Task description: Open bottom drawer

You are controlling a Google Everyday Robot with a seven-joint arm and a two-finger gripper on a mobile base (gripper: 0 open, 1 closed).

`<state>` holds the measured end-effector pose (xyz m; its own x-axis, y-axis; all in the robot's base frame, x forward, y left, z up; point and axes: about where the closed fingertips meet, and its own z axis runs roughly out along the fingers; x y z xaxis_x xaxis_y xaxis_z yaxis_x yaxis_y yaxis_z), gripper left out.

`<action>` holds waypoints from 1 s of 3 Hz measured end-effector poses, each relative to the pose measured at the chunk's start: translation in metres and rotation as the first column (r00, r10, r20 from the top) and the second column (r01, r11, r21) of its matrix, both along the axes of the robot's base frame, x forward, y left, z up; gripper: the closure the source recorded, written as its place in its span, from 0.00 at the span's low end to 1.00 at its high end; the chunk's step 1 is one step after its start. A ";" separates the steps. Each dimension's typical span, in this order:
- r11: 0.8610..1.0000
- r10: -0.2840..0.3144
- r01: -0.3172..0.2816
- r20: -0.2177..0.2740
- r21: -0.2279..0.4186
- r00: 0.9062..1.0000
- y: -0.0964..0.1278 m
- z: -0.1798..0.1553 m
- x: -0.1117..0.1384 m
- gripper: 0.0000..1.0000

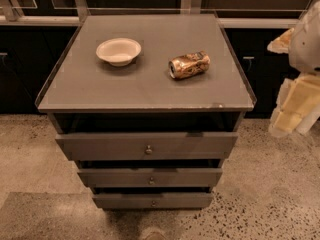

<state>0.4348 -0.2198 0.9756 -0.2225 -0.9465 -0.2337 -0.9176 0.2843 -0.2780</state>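
A grey cabinet stands in the middle of the camera view with three drawer fronts stacked under its top. The bottom drawer (125,200) is the shortest, narrowest front, lowest near the floor, with a tiny round knob (153,202) at its centre. Above it are the mid-sized drawer front (115,177) and the widest top drawer front (100,145). My arm shows at the right edge. The gripper (289,118) hangs there beside the cabinet, at about the height of the cabinet top, well apart from the bottom drawer.
A white bowl (118,50) and a crushed brown can (188,65) lie on the cabinet top (75,89). Dark cabinets run along the wall behind. Speckled floor (40,184) lies left, right and in front of the cabinet.
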 end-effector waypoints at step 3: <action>0.868 -0.140 0.156 -0.069 0.471 0.988 0.075 -0.155 -0.067 0.00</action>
<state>0.3678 -0.1451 0.8204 -0.3656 -0.6793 -0.6363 -0.8604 0.5073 -0.0472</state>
